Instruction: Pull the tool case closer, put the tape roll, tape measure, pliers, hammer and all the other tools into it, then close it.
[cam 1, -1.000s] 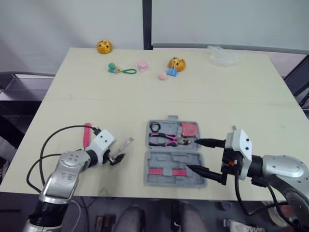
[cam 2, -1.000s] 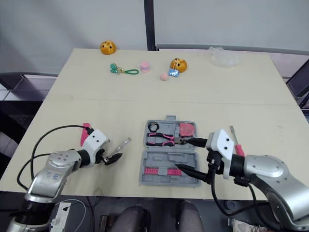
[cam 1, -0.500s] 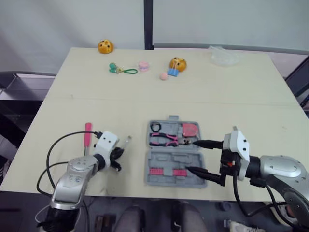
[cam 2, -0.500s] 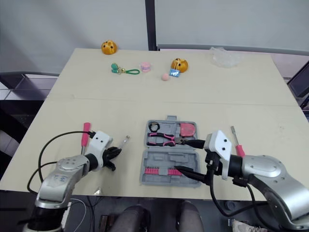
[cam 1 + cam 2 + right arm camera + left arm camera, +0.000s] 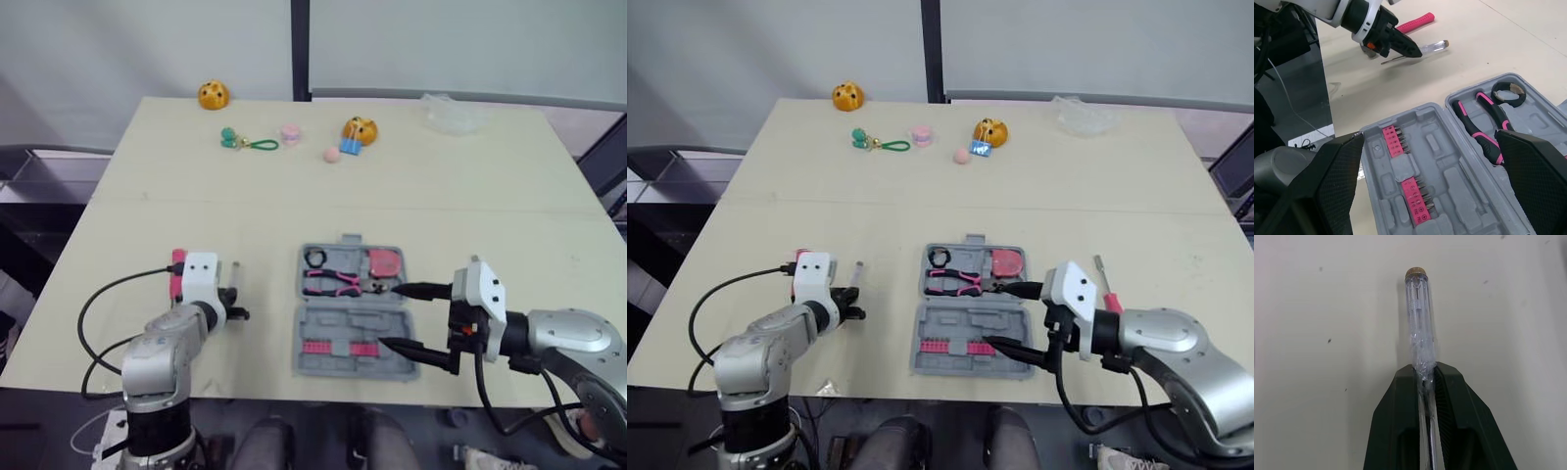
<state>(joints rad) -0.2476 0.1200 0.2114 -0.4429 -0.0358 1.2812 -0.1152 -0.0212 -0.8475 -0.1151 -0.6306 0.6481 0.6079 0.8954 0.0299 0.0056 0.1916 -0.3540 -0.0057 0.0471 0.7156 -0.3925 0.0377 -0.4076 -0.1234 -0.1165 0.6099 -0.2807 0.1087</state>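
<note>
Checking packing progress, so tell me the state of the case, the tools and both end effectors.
Tool case: open, flat on table.
Pliers: in the case.
Tape roll: in the case.
Tape measure: in the case.
Clear screwdriver: held by left end effector.
Pink-handled tool: loose on table.
Red screwdriver: loose on table.
Right end effector: open, at the case's right edge.

Left arm (image 5: 165, 351): elbow low, forearm pointing forward, white wrist block raised above it. Left gripper (image 5: 1423, 374): both black fingers pressed together on the clear-handled screwdriver (image 5: 1418, 318), whose handle sticks out past the tips.

Right arm (image 5: 573, 338): reaches in from the robot's right, forearm roughly level, wrist aimed towards the robot's left. Right gripper (image 5: 390, 315): fingers (image 5: 421, 290) spread wide, one farther out, one nearer the body, nothing between them.
</note>
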